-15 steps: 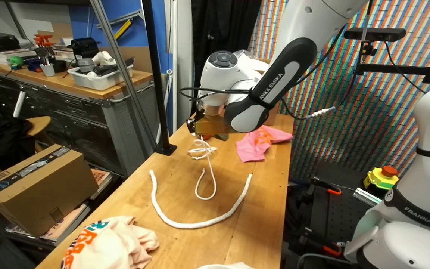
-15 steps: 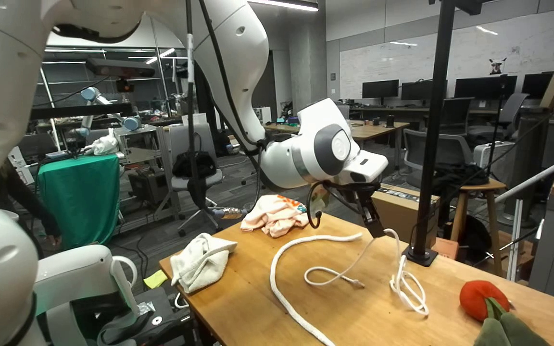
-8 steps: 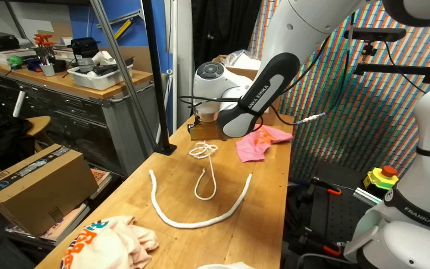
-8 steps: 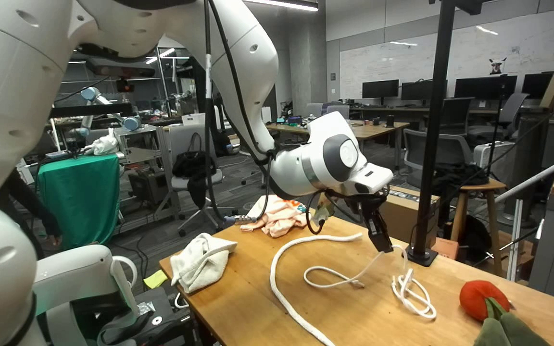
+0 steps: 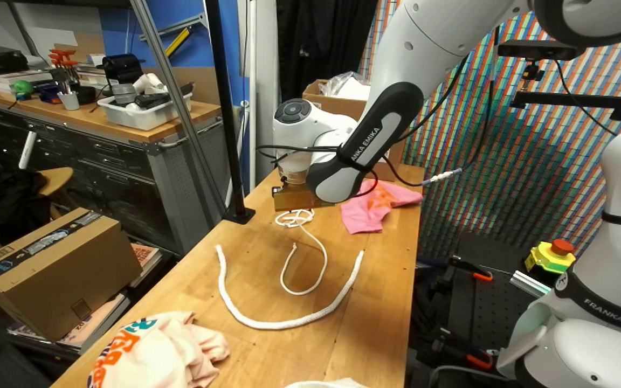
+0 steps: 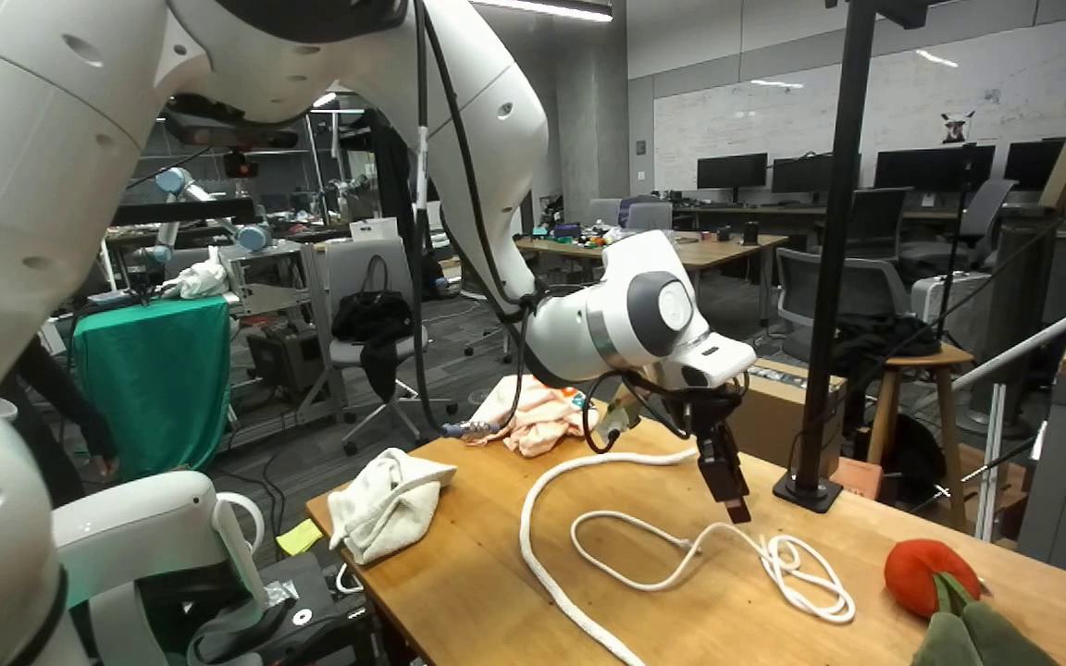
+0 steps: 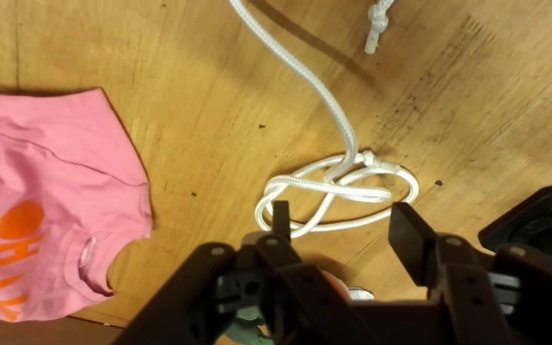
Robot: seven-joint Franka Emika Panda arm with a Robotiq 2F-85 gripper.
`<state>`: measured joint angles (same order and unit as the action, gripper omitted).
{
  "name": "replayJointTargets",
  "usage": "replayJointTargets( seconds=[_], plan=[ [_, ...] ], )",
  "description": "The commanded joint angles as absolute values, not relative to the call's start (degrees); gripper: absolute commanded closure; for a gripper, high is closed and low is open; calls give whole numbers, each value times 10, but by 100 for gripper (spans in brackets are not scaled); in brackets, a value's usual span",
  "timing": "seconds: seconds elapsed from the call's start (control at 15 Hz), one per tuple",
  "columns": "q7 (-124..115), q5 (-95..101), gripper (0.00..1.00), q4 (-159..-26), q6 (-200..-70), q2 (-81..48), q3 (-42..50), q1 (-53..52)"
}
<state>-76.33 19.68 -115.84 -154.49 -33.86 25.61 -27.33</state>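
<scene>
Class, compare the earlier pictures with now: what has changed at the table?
The end effector has come down toward the table and opened, letting go of the thin white rope; the part it held up has dropped into a wider curve. The thick white rope, the pink shirt and the peach cloth stayed as they were.

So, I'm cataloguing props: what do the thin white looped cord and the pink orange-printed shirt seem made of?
Thin white cord: probably braided synthetic, slightly glossy, showing fine woven texture. Pink shirt: soft, matte fabric, perhaps cotton, judging by its creases.
</scene>
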Motion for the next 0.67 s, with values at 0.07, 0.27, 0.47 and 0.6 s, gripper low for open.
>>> replayJointTargets(
  seconds=[0.07, 0.27, 0.47, 0.6],
  plan=[
    [-714, 203, 3, -1173, -1517, -296, 192, -228],
    [-619, 174, 0, -1206, -1473, -238, 119, -187],
    [-534, 138, 0, -1243, -1399, -164, 55, -162],
    [-479, 110, 0, -1266, -1334, -109, 19, -151]
  ],
)
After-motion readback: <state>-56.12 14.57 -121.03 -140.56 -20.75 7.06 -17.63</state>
